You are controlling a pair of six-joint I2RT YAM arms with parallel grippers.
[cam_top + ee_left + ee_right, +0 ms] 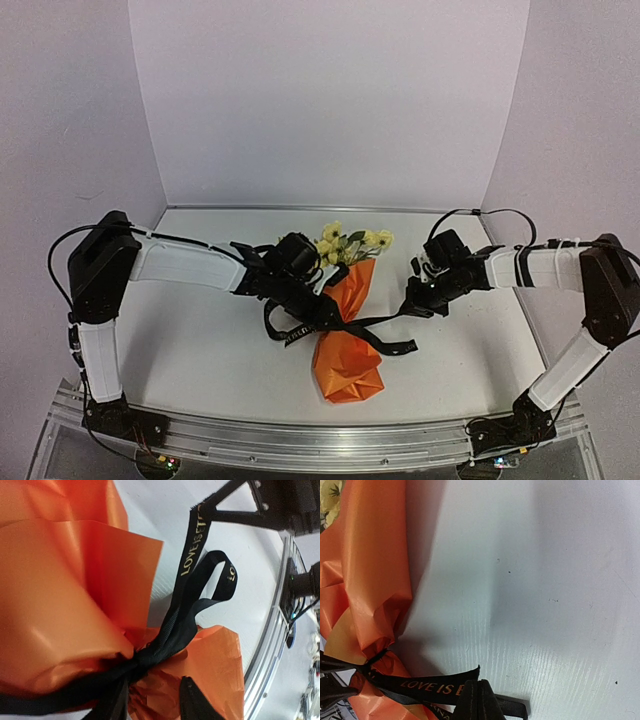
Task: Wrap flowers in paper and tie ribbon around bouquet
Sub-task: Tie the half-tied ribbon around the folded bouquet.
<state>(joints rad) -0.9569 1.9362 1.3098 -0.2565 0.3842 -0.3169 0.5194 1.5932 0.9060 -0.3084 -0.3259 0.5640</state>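
Note:
The bouquet lies in the middle of the table, its orange paper (346, 365) cinched at the waist. The yellow and cream flowers (350, 242) stick out at the far end. The black ribbon (385, 345) is knotted around the waist, with a loop on the left and a tail on the right. My left gripper (322, 312) sits at the knot; its jaws (155, 707) stand apart over crumpled paper (65, 605), gripping nothing. My right gripper (410, 305) holds one lettered ribbon (192, 555) end stretched taut from the knot. Its fingers (481, 695) are shut at that ribbon (430, 686) end.
The white table (200, 340) is walled by pale panels at the back and sides. An aluminium rail (320, 440) runs along the near edge between the arm bases. The right arm (280, 505) shows at the top of the left wrist view.

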